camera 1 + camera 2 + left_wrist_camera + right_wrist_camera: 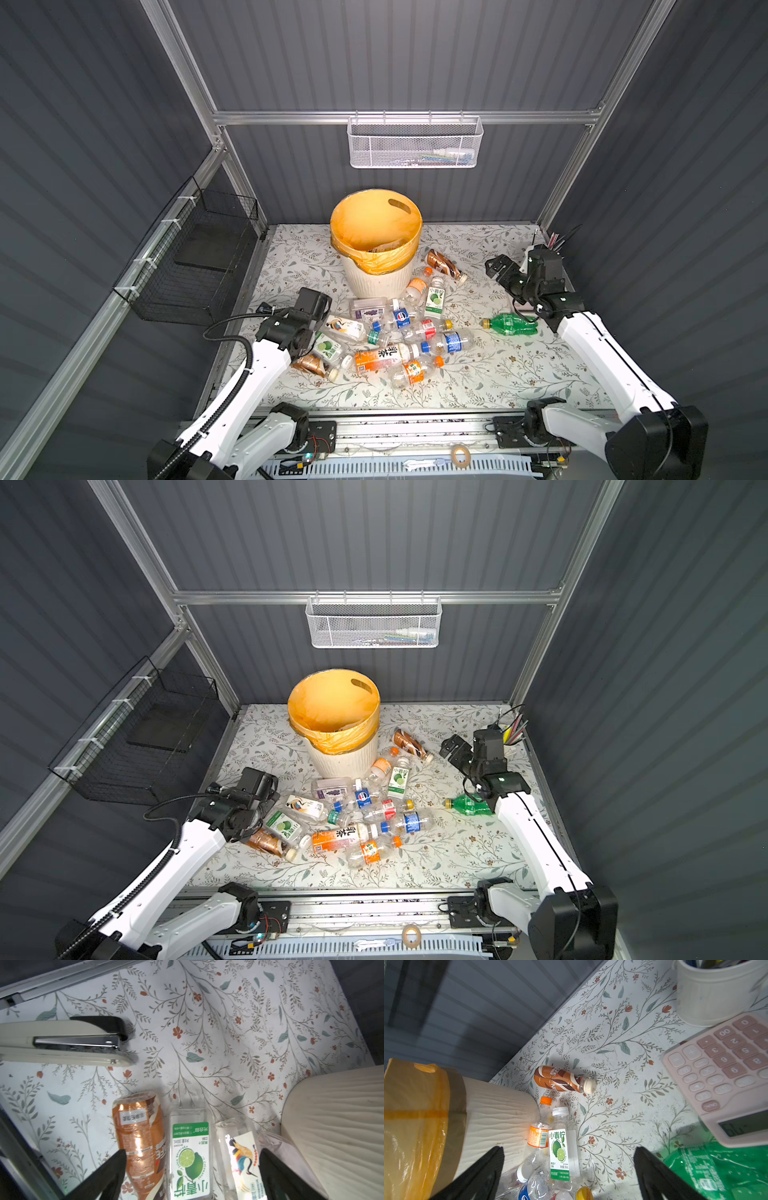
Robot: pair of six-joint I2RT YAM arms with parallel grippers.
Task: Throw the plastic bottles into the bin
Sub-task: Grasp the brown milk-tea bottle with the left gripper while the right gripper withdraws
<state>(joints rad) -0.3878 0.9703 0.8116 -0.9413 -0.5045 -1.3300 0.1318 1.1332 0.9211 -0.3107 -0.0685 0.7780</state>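
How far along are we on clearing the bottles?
Done: barely anything; the bin holds something pale, unclear what. In hand: nothing; left tool and right tool are open and empty. Left: the bottle pile, the green bottle, the brown bottle near the bin.

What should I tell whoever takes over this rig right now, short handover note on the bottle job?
Left gripper: open, empty, above the left end of the bottle pile.
Right gripper: open, empty, raised to the right of the bin.
Bottles: pile lies in front of the bin; brown bottle beside the bin, green bottle apart on the right.
Done: something clear seems to lie in the bin; hard to tell what.
Left: over a dozen bottles outside the bin.
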